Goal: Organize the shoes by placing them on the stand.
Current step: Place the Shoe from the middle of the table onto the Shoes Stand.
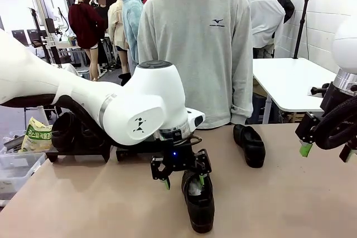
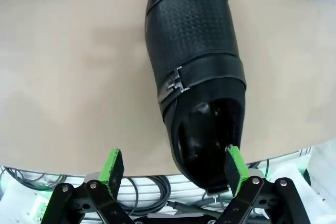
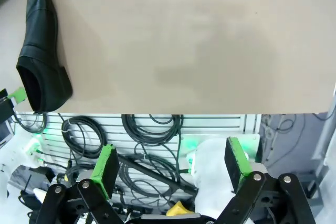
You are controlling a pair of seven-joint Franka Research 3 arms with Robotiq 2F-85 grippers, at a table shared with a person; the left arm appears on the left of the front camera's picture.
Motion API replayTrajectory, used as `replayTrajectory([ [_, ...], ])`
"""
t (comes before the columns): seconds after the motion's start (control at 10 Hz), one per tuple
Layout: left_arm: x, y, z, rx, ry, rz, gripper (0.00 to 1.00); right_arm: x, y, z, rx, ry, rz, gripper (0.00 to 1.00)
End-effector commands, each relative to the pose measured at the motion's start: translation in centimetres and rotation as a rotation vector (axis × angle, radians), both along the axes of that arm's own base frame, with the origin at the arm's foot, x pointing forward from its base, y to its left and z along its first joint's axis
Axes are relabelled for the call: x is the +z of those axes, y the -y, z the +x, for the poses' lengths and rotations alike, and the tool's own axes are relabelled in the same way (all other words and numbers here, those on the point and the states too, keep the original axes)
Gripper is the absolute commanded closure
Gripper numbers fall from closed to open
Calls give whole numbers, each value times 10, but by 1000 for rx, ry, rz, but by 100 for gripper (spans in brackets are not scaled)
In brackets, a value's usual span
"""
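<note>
A glossy black shoe with a buckle strap lies on the tan table, heel toward the near edge. My left gripper hangs open just over its heel end. In the left wrist view the shoe runs away from my left gripper, and one green pad stands beside its heel opening. A second shoe lies farther back toward the person. The low black stand sits at the far left and carries a dark shoe. My right gripper hovers open and empty at the right edge. The right wrist view shows my right gripper beyond the table edge, and the near shoe far to its left.
A person in a grey sweatshirt stands at the far side. A snack bag lies in a clear bin left of the table. Cables hang below the near table edge. A white table stands at back right.
</note>
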State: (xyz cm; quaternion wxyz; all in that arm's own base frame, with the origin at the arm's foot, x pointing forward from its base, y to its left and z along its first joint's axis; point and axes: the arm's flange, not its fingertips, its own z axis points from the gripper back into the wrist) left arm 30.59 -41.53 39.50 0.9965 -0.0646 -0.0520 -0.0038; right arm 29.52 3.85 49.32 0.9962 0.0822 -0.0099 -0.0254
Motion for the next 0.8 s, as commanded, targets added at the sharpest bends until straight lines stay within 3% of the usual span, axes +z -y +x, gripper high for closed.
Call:
replayTrajectory([
  [0.0,-19,11,-2,30,39,46,0,0,2,-1,11,-3,6,0],
  [0.4,-47,7,-1,6,34,65,0,0,2,-1,11,-3,6,0],
  [0.5,-53,6,-2,-19,-15,32,0,0,2,-1,11,-3,6,0],
  [0.7,-49,5,0,-18,-20,36,32,0,2,-1,11,-3,6,0],
])
